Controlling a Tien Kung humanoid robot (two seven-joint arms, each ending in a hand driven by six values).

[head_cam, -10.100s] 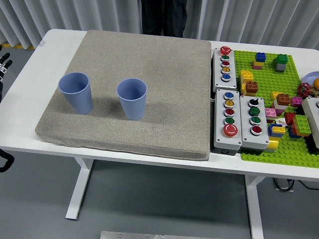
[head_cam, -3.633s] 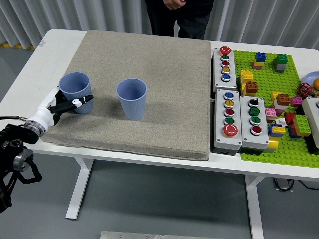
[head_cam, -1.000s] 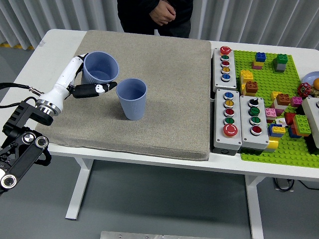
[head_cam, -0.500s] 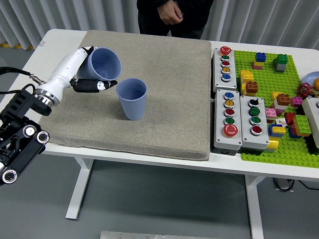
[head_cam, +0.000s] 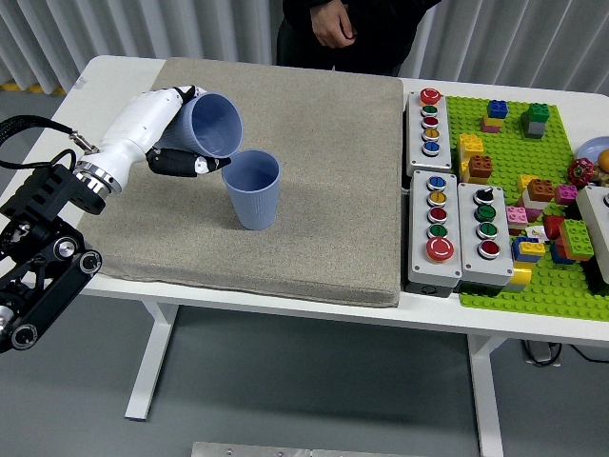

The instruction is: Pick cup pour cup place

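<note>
My left hand [head_cam: 181, 129] is shut on a blue ribbed cup [head_cam: 215, 124], held in the air and tipped over to the right. Its mouth faces down-right, just above the rim of a second blue cup [head_cam: 252, 188]. That second cup stands upright on the grey mat [head_cam: 314, 190], near its middle-left. I cannot see any contents in either cup. The black left arm comes in from the lower left edge. My right hand is out of the picture.
Three grey button boxes [head_cam: 430, 121] [head_cam: 437, 231] [head_cam: 486, 233] stand right of the mat. A green baseplate [head_cam: 552, 143] covered with several toy bricks fills the far right. A person in dark clothes [head_cam: 352, 29] stands at the far side, hands together.
My left hand lifted the cup from the mat's left side, carried it up and right, and has tilted it further over the standing cup. The person shifted slightly.
</note>
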